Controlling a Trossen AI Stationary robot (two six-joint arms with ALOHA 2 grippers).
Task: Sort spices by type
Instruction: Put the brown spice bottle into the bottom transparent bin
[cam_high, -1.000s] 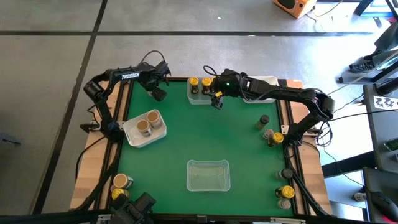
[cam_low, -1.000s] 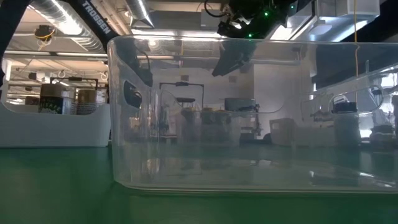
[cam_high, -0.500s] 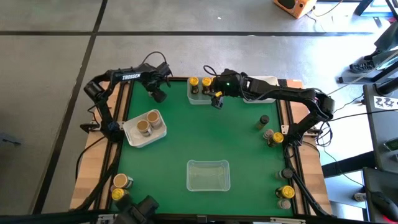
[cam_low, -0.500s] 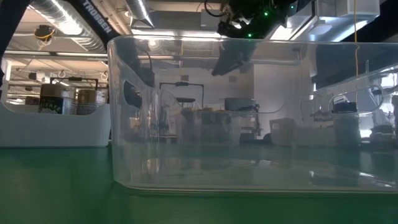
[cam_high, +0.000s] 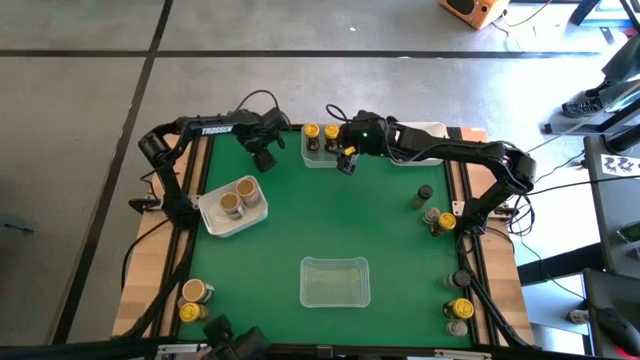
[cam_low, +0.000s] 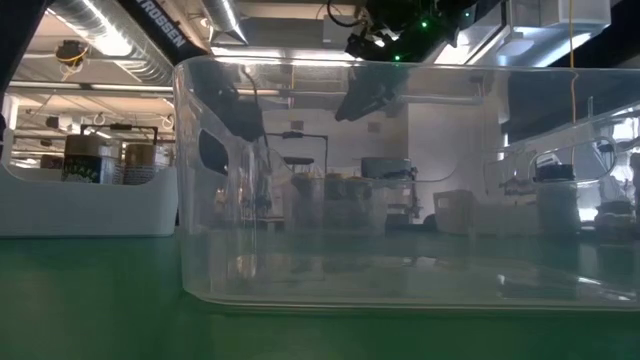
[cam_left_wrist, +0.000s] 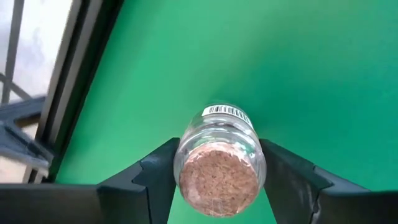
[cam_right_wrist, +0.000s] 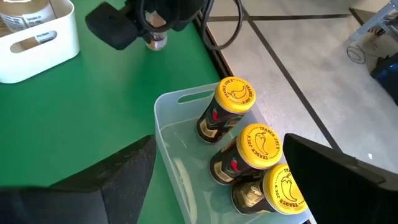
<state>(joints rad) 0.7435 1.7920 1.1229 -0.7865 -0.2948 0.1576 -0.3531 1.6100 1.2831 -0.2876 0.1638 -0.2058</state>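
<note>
Spice jar (cam_left_wrist: 219, 163), pinkish-brown lid, pinched in left pincer (cam_left_wrist: 217, 180) above worktop (cam_high: 330, 220); could slip. Right pincer (cam_right_wrist: 217, 180) wide open, empty, over yellow-lidded jars (cam_right_wrist: 261, 144); collision risk.

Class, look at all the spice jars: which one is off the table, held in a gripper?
The pinkish-brown-lidded jar clamped in the left gripper; every other jar stands in a tub or at the table's edge.

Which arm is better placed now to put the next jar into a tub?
The left. Its gripper already holds a pinkish-brown-lidded jar above the green mat. The right gripper is open and empty beside the tub holding three yellow-lidded jars.
</note>
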